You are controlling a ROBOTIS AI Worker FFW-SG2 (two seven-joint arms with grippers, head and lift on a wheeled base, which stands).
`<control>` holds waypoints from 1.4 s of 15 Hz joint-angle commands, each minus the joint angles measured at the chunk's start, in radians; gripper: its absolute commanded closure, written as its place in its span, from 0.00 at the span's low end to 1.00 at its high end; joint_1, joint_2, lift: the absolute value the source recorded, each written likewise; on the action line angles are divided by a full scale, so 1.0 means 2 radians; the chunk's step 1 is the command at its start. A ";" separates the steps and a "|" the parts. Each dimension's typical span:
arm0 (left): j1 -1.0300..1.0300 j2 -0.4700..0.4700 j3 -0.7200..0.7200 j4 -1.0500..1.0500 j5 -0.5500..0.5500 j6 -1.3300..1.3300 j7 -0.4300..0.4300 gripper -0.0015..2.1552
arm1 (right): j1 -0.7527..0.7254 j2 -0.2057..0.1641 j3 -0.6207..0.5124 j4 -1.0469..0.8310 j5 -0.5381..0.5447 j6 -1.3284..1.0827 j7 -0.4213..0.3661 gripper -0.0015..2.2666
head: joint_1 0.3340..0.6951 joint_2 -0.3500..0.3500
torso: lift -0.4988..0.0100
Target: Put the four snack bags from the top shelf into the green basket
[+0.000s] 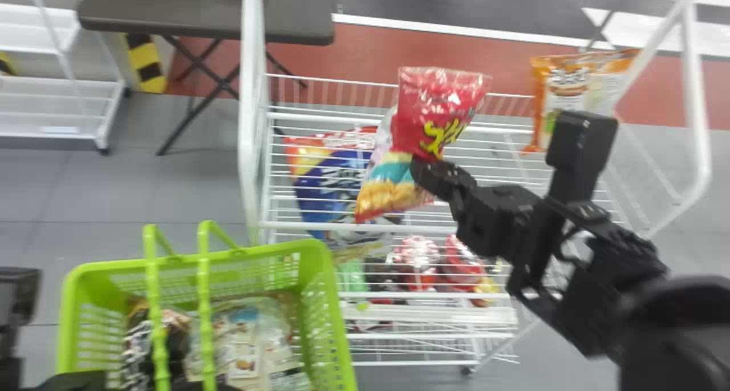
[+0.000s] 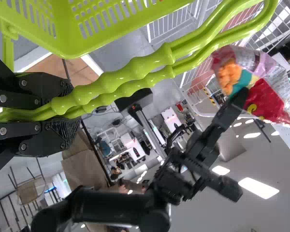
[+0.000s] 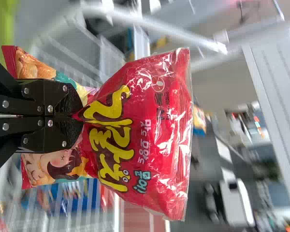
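Observation:
My right gripper [image 1: 429, 173] is above the top shelf, pinching a red snack bag [image 1: 436, 109]; its teal-and-yellow lower part hangs down. In the right wrist view, the gripper [image 3: 77, 115] is closed on the red bag [image 3: 140, 130], with the rest of it behind. A blue bag [image 1: 336, 180] lies on the shelf's left part, and an orange bag [image 1: 567, 89] stands at its right end. The left gripper [image 1: 208, 386] holds the handles of the green basket [image 1: 325, 300]; the left wrist view shows the gripper [image 2: 65, 113] around them.
The white rack's upright [image 1: 248, 123] stands between basket and shelf. More packages [image 1: 416, 260] sit on a lower shelf. Inside the basket are a dark bag [image 1: 140, 345] and pale packages [image 1: 245, 345]. A dark table [image 1: 199, 15] stands behind.

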 commanded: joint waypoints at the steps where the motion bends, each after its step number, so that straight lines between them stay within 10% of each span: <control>1: -0.002 0.000 -0.001 0.000 -0.001 0.001 -0.005 1.00 | 0.026 -0.003 0.038 -0.008 -0.029 0.035 0.013 1.00 | 1.00 0.49 | 0.98; 8: -0.004 0.000 -0.002 0.000 -0.002 0.001 -0.005 1.00 | 0.046 -0.008 0.074 0.044 -0.087 0.104 0.043 1.00 | 1.00 0.87 | 0.98; 17: -0.003 -0.003 -0.009 0.000 -0.004 0.003 -0.005 1.00 | -0.097 -0.003 0.210 0.317 -0.080 -0.022 0.051 0.95 | 1.00 1.00 | 0.98; 20: -0.003 -0.002 -0.008 0.000 -0.005 0.003 -0.005 1.00 | -0.095 -0.009 0.205 0.303 -0.079 -0.009 0.055 0.00 | 1.00 1.00 | 0.98; 21: -0.004 -0.002 -0.009 0.002 -0.005 0.003 -0.005 1.00 | -0.083 -0.011 0.191 0.280 -0.079 0.004 0.055 0.00 | 1.00 1.00 | 0.98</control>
